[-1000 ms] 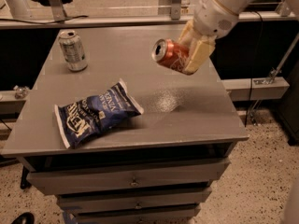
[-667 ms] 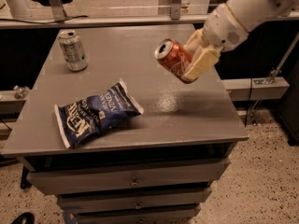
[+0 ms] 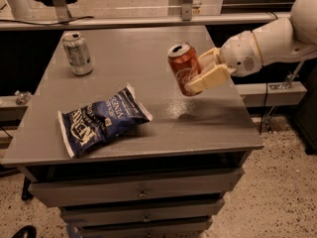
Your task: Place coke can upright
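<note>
The claw (image 3: pixel 202 72) is over the right side of the bench (image 3: pixel 148 43). It comes in from the right on a thick white arm (image 3: pixel 270 39). The claw is closed around the coke can (image 3: pixel 183 67). One pale finger lies across the front of the can, low down, and the other finger is behind it.

The coke can is red with white writing. Its silver top faces up and a bit toward the left of the bench. The can stands almost straight and leans only a little. It is up in the air and does not touch the bench. A dark shadow (image 3: pixel 200 115) lies on the bench just under it.

A silver can (image 3: pixel 78 53) stands straight up near the back left corner, well apart from the coke can. A blue chip bag (image 3: pixel 101 121) lies flat near the front left, between the silver can and the front edge.

The bench is grey. It has drawers (image 3: pixel 138 193) under its top. The floor (image 3: pixel 290 182) is pale with small dark specks.
</note>
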Controlling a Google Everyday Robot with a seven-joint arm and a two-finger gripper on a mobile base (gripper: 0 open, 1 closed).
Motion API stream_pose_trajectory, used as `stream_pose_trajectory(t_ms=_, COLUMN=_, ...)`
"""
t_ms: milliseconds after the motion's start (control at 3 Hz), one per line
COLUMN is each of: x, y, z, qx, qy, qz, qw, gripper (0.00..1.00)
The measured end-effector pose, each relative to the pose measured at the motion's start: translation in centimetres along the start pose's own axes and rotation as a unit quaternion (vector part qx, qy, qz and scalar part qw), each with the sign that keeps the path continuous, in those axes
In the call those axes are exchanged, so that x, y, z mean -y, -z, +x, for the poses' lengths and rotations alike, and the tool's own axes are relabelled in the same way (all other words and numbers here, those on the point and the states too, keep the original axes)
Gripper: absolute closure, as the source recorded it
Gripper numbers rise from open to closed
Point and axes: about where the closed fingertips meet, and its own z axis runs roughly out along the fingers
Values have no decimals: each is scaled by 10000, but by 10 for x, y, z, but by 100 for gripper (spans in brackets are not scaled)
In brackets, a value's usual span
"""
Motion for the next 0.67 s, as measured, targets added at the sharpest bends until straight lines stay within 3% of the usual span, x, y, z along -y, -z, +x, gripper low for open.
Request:
stream_pose_trajectory(t_ms=333, x=4, y=-5, z=-5, qx=580, qy=31, qz=158, qw=9982, gripper=100)
stream_pose_trajectory(t_ms=667, x=8, y=-7, z=4, qx=820, qy=337, qz=423, qw=9952, gripper=100)
